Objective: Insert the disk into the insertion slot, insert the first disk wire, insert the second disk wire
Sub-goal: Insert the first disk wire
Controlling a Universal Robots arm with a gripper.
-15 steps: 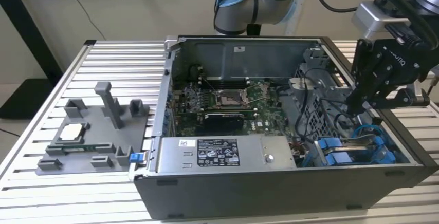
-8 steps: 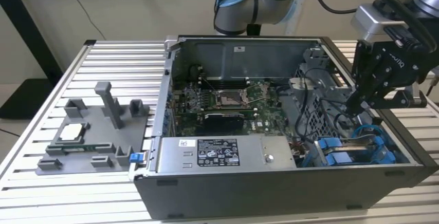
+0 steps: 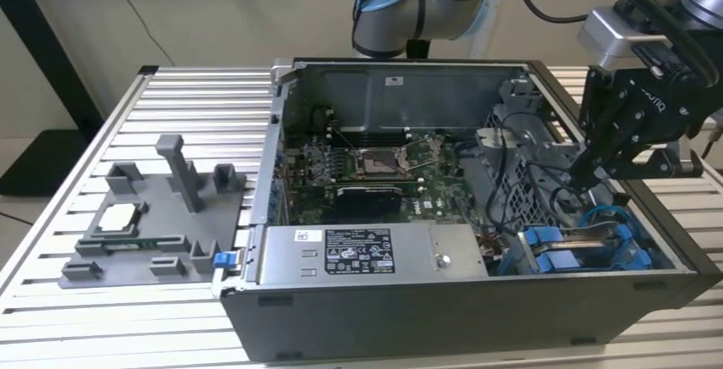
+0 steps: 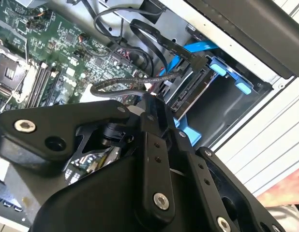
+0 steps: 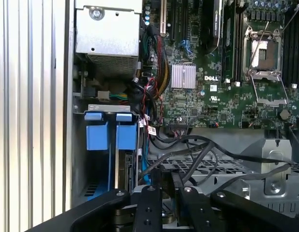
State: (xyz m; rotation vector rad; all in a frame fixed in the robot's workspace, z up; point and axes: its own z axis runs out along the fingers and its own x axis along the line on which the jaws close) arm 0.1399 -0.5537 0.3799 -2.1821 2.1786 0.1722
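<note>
The disk (image 4: 190,92) is being carried edge-on in the insertion slot (image 3: 571,250), at the lower right of the exterior view, so the first step is being judged done. A black wire (image 4: 115,87) is lying loose nearby, and no plugged connection is being shown clearly. The gripper (image 3: 585,176) is being held just above the bay; its fingers are together. The computer case (image 3: 452,318) is being supported by a slatted metal table (image 3: 135,335), with a beige wall (image 3: 249,5) behind.

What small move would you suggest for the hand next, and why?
Probably ease the hand down slightly toward the silver-grey hard drive in its blue plastic carrier: it sits in the grey metal bay, and a black cable connector lies at its edge, not clearly seated.
</note>
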